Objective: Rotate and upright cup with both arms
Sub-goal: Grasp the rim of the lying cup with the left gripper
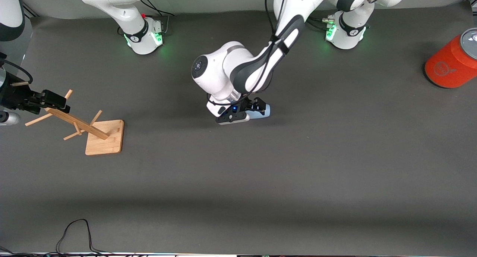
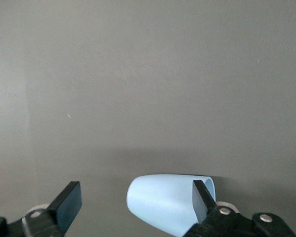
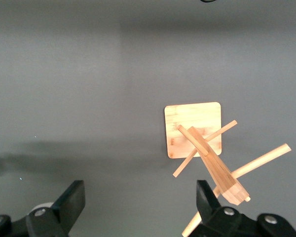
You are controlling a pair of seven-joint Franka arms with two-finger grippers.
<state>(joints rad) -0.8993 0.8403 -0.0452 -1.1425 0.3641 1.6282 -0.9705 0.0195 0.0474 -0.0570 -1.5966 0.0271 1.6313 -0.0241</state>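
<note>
Cup lying on side on tabletop, below spread fingers of left claw. Right claw spread wide, empty, above wooden rack.

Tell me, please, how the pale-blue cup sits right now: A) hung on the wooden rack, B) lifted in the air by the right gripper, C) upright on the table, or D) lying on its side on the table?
D: the cup lies on its side on the table, below the open left gripper's fingers.
</note>
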